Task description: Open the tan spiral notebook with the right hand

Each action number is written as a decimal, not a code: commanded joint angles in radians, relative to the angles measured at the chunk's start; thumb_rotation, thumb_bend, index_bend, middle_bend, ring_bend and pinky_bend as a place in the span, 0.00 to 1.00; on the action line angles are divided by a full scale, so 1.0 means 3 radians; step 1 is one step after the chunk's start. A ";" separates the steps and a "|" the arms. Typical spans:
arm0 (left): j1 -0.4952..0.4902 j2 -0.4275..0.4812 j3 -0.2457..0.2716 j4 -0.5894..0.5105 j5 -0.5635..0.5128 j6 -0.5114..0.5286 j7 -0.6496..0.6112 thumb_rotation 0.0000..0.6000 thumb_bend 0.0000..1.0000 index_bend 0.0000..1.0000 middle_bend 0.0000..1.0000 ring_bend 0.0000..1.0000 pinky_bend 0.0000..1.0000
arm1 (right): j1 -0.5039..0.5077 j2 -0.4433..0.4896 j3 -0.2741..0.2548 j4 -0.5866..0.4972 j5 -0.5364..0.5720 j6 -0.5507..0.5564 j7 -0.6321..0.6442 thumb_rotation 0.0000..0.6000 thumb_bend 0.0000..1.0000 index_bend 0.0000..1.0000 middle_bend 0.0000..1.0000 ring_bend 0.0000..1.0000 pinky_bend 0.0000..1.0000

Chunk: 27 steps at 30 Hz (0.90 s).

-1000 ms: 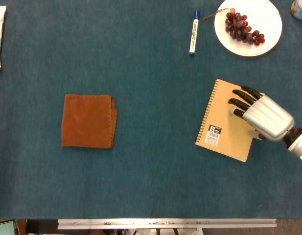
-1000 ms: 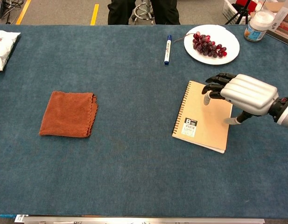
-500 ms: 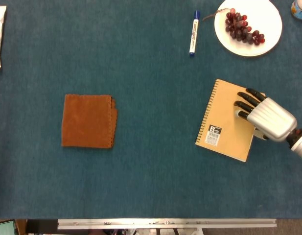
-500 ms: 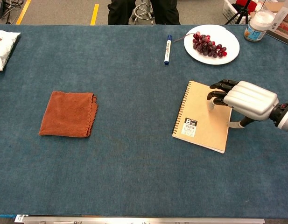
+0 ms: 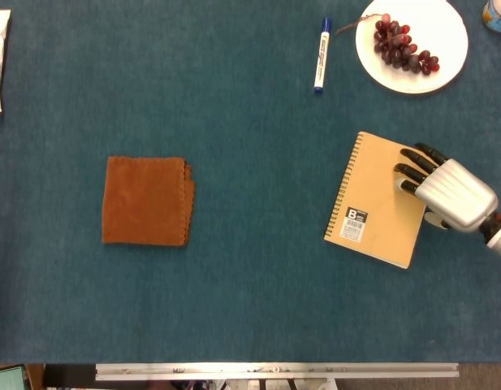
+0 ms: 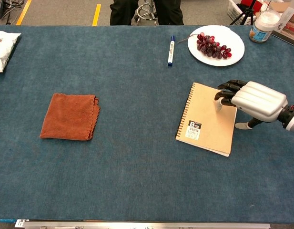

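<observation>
The tan spiral notebook [image 5: 376, 203] [image 6: 206, 119] lies closed and flat on the blue table at the right, spiral binding on its left side. My right hand [image 5: 449, 193] [image 6: 256, 100] hovers over the notebook's upper right corner. Its dark fingertips [image 5: 412, 171] [image 6: 225, 95] curl down onto the cover near the right edge. The thumb [image 6: 242, 125] points down to the table just off that edge. The hand holds nothing. My left hand shows in neither view.
A white plate [image 5: 445, 61] [image 6: 232, 40] of red grapes sits behind the notebook, with a blue-capped marker [image 5: 321, 54] [image 6: 171, 50] to its left. A folded brown cloth [image 5: 146, 201] [image 6: 70, 116] lies mid-left. A white bag [image 6: 4, 43] is far left, a jar [image 6: 262, 26] far right.
My right hand has slid to the right across the cover, from the notebook's middle toward its right edge. The notebook has not moved and stays closed.
</observation>
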 commanded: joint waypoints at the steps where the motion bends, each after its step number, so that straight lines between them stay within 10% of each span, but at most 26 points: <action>1: 0.0003 0.0003 -0.0002 -0.0002 -0.0001 0.0006 -0.0003 1.00 0.26 0.16 0.11 0.10 0.06 | 0.0027 -0.0054 0.0004 0.0072 -0.0028 -0.0023 -0.0021 1.00 0.12 0.38 0.27 0.10 0.14; 27: 0.0028 0.0037 0.0015 0.0005 0.0025 0.0018 -0.0058 1.00 0.26 0.16 0.11 0.10 0.06 | 0.0079 -0.0542 -0.0003 0.0885 -0.0245 0.0428 0.0430 1.00 0.33 0.38 0.31 0.16 0.14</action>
